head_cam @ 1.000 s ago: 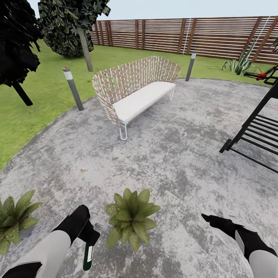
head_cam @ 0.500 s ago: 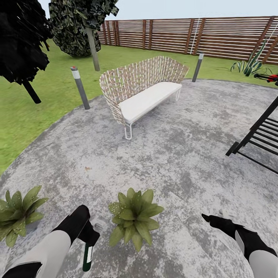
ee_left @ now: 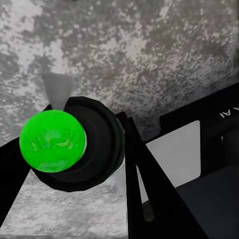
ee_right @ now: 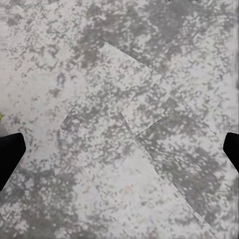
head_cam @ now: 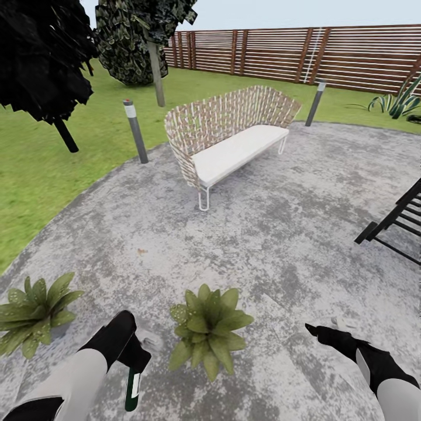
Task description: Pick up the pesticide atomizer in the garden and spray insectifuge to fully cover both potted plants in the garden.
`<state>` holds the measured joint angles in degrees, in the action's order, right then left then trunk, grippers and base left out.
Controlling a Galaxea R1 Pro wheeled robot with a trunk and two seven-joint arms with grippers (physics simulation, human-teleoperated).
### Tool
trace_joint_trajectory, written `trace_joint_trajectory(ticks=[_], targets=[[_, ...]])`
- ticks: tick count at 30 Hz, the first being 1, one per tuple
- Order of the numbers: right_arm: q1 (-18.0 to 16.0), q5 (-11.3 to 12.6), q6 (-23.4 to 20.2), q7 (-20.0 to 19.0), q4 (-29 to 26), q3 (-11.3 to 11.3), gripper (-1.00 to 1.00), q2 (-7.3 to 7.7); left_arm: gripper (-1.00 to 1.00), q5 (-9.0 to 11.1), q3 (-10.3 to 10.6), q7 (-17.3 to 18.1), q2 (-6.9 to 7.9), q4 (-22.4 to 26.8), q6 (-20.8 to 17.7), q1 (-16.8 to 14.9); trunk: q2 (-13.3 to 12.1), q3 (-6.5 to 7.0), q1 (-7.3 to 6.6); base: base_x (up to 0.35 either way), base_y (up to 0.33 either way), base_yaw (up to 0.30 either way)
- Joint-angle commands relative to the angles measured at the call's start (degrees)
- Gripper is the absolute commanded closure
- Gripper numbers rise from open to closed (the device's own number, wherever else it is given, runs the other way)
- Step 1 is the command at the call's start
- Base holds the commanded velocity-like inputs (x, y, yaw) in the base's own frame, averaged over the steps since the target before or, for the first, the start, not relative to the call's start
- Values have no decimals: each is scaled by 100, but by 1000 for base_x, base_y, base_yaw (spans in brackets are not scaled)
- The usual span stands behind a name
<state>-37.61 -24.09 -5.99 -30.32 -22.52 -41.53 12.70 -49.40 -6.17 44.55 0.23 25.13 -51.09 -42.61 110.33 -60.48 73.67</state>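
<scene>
My left gripper is shut on the pesticide atomizer, whose green-and-white body hangs downward near the bottom left of the head view. The left wrist view looks at the atomizer end-on, its bright green round end set between my black fingers. One potted plant stands on the paving just right of the atomizer. The other potted plant sits at the far left. My right gripper hovers low at the right, open, with bare paving between its fingertips.
A wicker bench stands ahead on the grey paving. Two short bollard lights flank it. A black slatted frame juts in at the right. Grass, dark trees, a spiky plant and a wooden fence lie beyond.
The whole picture has shifted rightward, so the camera has turned left. The left plant shows more fully. Both arms hold the same places in view.
</scene>
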Motion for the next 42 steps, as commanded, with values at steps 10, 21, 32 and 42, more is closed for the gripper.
trace_joint_trajectory(ticks=[10, 21, 32, 42], targets=[[-5, -25, -34, -44, -7, -48, -100, -4, 100, -61, -42, 54, -5, 10, -24, -2, 2, -24, -1, 0, -244, 171], [-7, -25, -34, -53, -7, -48, -100, -4, 100, -61, -42, 54, -10, 10, -24, -2, 2, -27, -1, 0, -2, 33], [-5, -25, -34, -51, -7, -48, -100, -3, 100, -61, -40, 54, -18, 10, -24, -2, 2, -27, -1, 0, 0, 113], [-5, -25, -34, -53, -7, -48, -100, -4, 100, -61, -42, 54, -49, 10, -24, -2, 2, -27, -1, -13, -54, 165]])
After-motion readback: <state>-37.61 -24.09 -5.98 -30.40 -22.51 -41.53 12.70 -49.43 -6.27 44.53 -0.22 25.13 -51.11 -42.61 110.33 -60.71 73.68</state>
